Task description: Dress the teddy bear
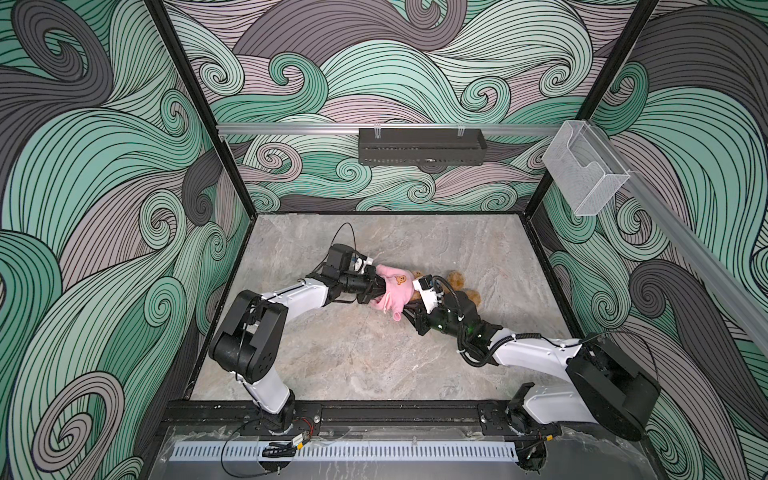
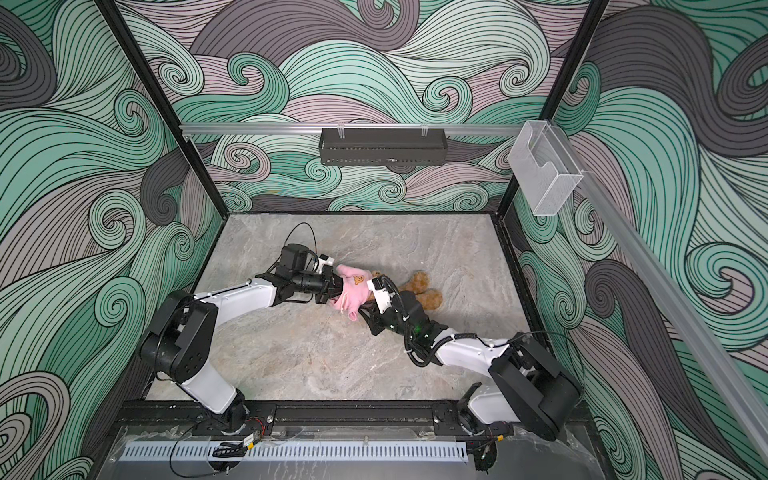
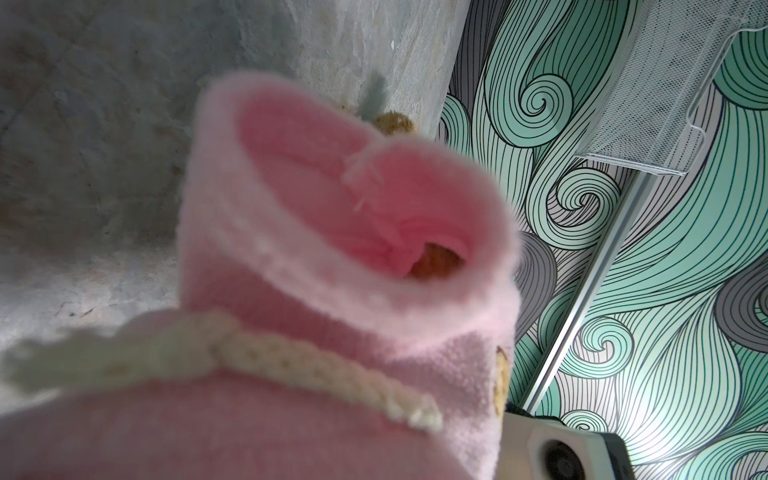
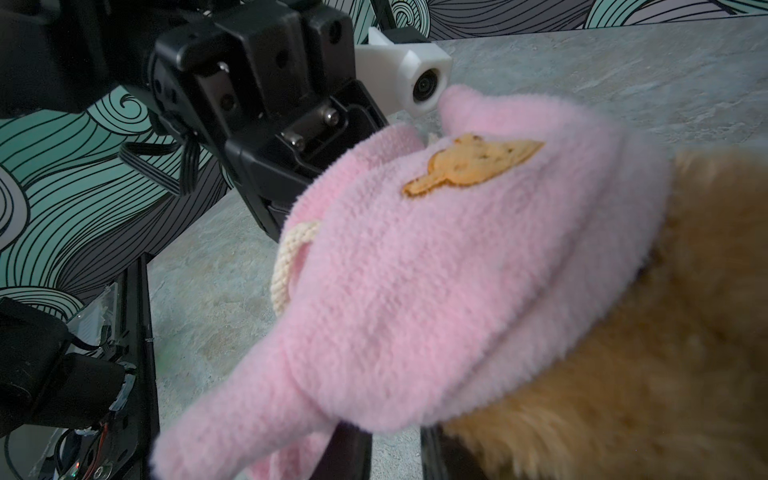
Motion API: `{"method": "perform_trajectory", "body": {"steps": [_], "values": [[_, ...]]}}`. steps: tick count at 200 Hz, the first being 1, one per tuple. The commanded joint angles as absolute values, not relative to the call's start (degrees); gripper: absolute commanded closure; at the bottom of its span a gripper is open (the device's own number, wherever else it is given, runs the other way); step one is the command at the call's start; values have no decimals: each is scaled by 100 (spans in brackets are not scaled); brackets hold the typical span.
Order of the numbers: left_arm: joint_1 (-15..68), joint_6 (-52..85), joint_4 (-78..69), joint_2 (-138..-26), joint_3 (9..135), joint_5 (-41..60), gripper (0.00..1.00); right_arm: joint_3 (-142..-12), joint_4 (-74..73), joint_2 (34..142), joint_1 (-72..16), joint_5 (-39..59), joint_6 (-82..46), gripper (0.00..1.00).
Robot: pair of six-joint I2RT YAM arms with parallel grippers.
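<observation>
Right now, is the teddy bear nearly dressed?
About halfway. Done: the pink garment covers the upper body of the teddy bear; its brown legs poke out. In hand: the left gripper is shut on the garment's drawstring end, while the right gripper sits underneath, jaws slightly apart. Left: one sleeve hangs empty, and the head looks hidden inside.

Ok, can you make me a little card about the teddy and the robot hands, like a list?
teddy bear: clothed end raised off the grey stone-look table; one end under the garment, the other end bare
pink fleece garment: has an orange bear-face patch and a cream cord; partway over the bear
left gripper: fingers shut on the garment, at the end away from the bare fur
right gripper: at the garment's hem beside the bear; fingertips hidden, grip unclear
dressed yet: only partly
</observation>
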State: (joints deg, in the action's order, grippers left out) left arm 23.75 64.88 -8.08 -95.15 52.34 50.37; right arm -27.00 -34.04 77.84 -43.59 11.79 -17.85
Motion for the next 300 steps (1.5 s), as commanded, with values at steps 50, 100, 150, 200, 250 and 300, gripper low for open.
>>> {"method": "perform_trajectory", "body": {"steps": [50,100,150,200,250,300], "values": [[2514,6179,-563,-9605,5443,5218,100,-2970,-3812,7927,-4377,731,-2238,70],[2582,6102,-527,-9630,5472,5215,100,-2953,-4181,7963,-4377,435,-2425,68],[2610,6030,-494,-9642,5476,5236,100,-2953,-4178,7956,-4359,166,-2482,69],[2621,5937,-436,-9671,5504,5250,100,-2927,-4112,7835,-4269,-124,-2483,75],[2619,5861,-407,-9723,5520,5303,100,-2879,-4290,7875,-4091,28,-2534,76],[2619,5815,-387,-9778,5580,5358,100,-2947,-4610,7960,-3912,680,-2530,72]]}}
